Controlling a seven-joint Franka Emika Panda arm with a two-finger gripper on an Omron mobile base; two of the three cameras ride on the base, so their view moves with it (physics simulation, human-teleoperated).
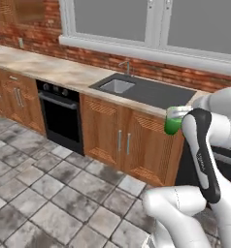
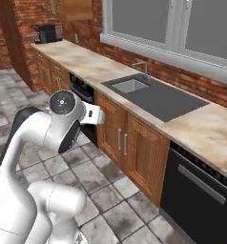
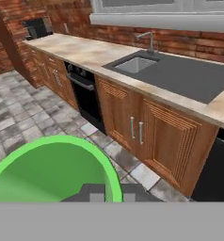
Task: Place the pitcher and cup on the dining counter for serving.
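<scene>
Claw [image 3: 107, 192]: clamped on the cup [image 1: 173, 124], at its rim.
Cup: light, thin, probably slippery; grip near rim, kept upright.

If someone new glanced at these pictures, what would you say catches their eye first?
Probably the bright-green cup, carried at the hand in front of the wooden cabinets; in the hand view its round rim fills the lower left. Next, the dark sink set in the beige wall counter under the window, against red brick. The black oven stands out among the cabinet doors.
</scene>
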